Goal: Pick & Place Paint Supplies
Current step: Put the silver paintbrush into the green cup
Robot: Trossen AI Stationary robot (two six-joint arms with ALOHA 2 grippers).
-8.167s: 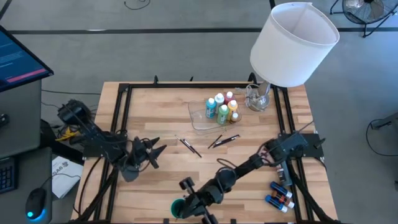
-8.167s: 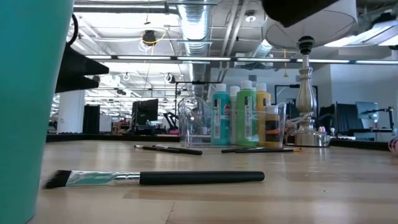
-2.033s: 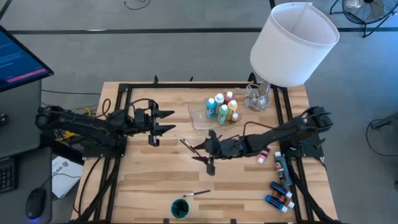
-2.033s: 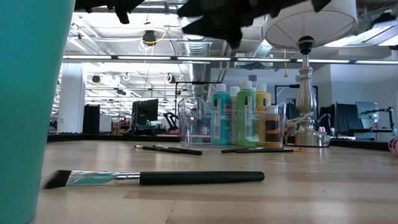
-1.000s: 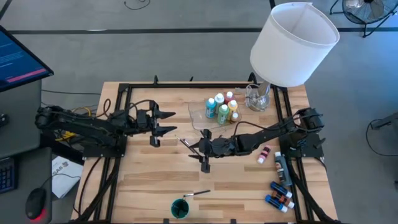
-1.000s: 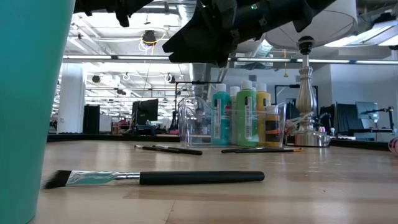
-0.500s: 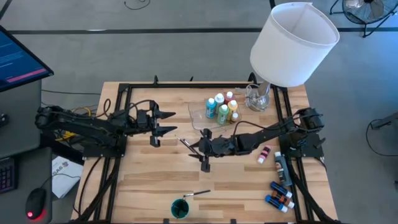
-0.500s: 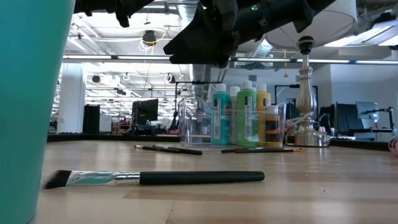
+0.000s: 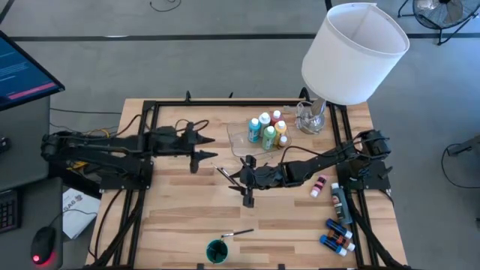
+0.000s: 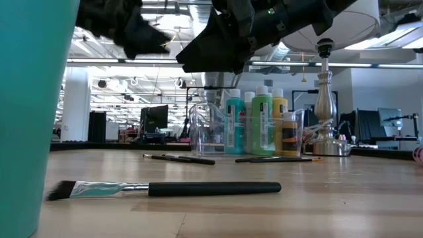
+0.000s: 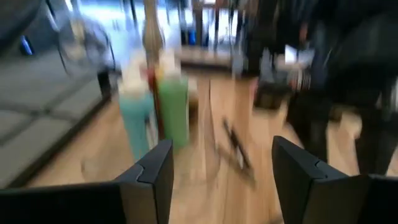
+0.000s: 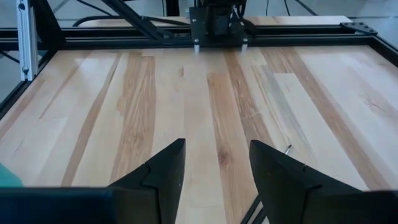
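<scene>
Brushes (image 9: 226, 176) half-hidden beneath right claw (image 9: 238, 180), bottles (image 11: 157, 102) blurred.

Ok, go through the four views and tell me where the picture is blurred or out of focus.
Left wrist view: smeared by motion, the teal bottle, green bottle and brush all soft. Low view: the teal cup up close is a featureless blur, the flat brush is sharp, and the dark arm at the upper left is smeared. High and right wrist views: sharp.
</scene>
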